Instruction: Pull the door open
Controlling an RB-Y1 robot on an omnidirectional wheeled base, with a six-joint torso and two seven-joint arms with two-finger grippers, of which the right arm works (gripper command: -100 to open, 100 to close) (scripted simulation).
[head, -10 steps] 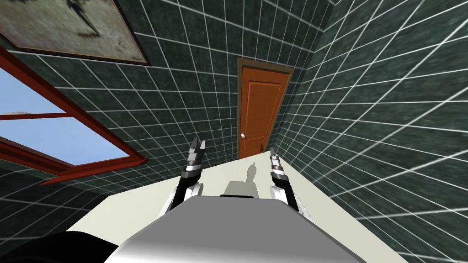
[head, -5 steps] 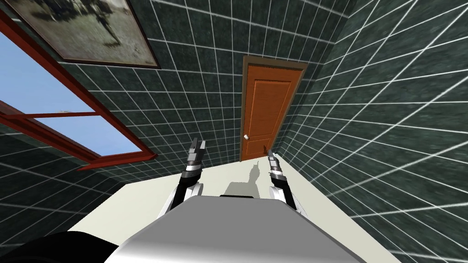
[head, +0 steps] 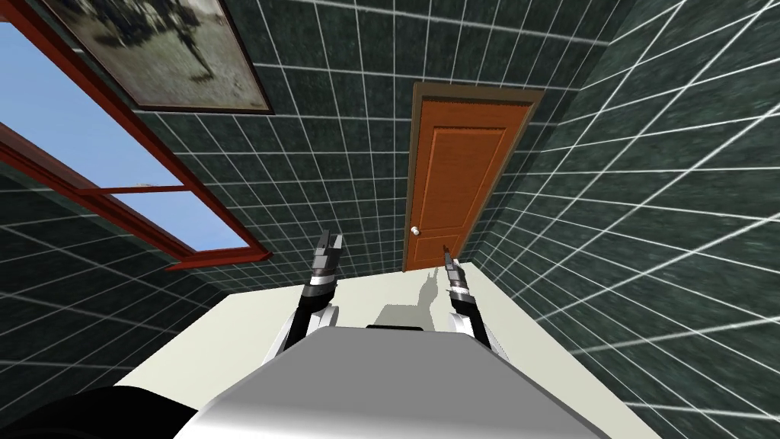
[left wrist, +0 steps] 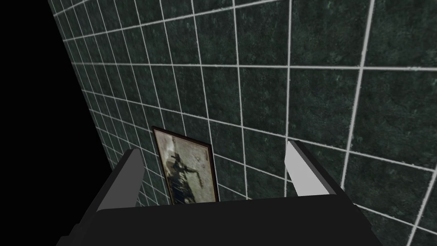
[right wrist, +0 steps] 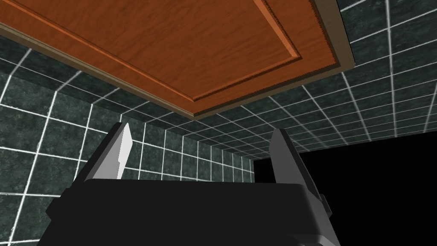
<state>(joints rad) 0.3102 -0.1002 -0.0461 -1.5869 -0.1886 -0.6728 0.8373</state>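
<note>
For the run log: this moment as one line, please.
door closed | knob untouched | left tool open | right tool open, short of door

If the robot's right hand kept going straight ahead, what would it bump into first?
Probably the brown door. The right gripper points there with nothing nearer in the way, though depth is hard to judge.
</note>
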